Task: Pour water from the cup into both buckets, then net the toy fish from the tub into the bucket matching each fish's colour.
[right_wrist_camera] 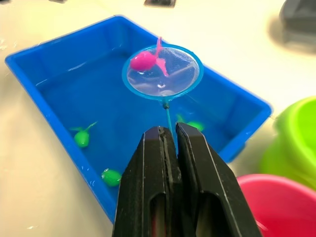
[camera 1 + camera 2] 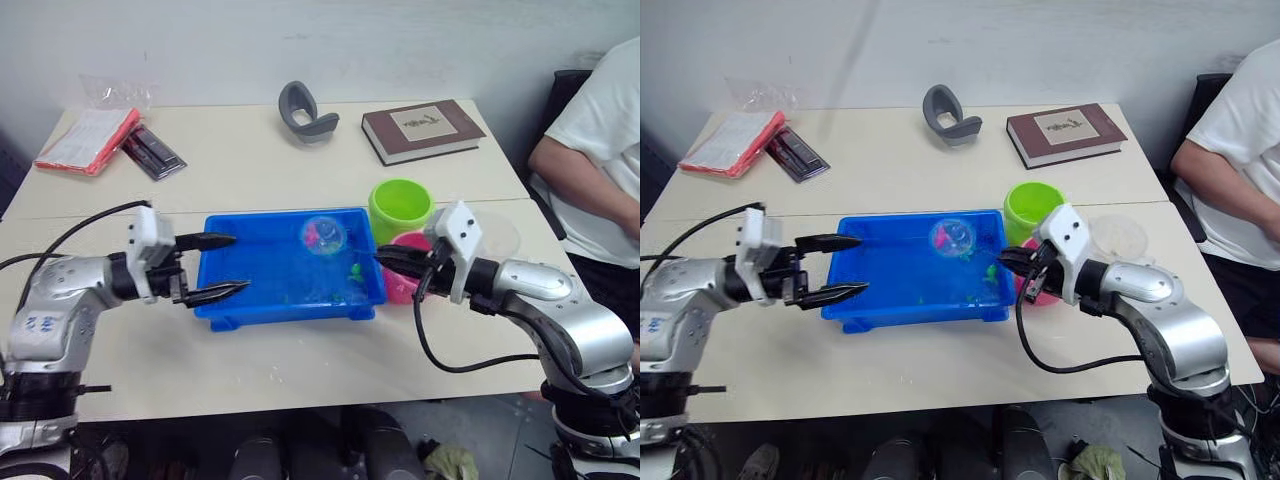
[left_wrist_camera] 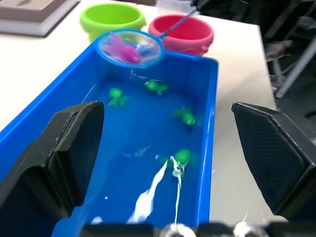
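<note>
The left arm reaches in low from the left edge of the worktop [image 2: 300,370], forearm level, wrist pointing right. Its left end effector [image 2: 225,265] is spread wide, one black finger over the tub's left rim and the other over its front-left corner, gripping nothing. Bare worktop lies in front of it and behind it; well back at the far left edge sit a red folder [image 2: 88,140] and a dark flat packet [image 2: 152,152].

The tub [image 2: 290,310] stands mid-worktop, long side across, holding shallow water. In the left wrist view four green fish show in it: one [image 3: 116,94] and another [image 3: 156,86] near the far end, one [image 3: 186,116] by the side wall, one [image 3: 181,157] nearer the end effector. The net [image 1: 163,71] is held level above the tub's far right part, a pink fish [image 1: 145,60] lying in its mesh. Its thin handle runs back to the right end effector [image 1: 168,136], whose two fingers are pressed together on it.

Behind the tub, well apart, lie a grey curved object [image 2: 305,110] and a brown book [image 2: 422,130], with open worktop between them and the tub.

Just right of the tub's far right corner stands the green bucket [image 2: 400,205], and the pink bucket [image 2: 405,285] sits in front of it, close against the tub's right wall. The right arm comes in from the right, elbow bent, forearm angled left over the pink bucket. The cup [image 2: 495,235] stands behind that wrist. A person in a white shirt [image 2: 600,150] sits at the right edge.
</note>
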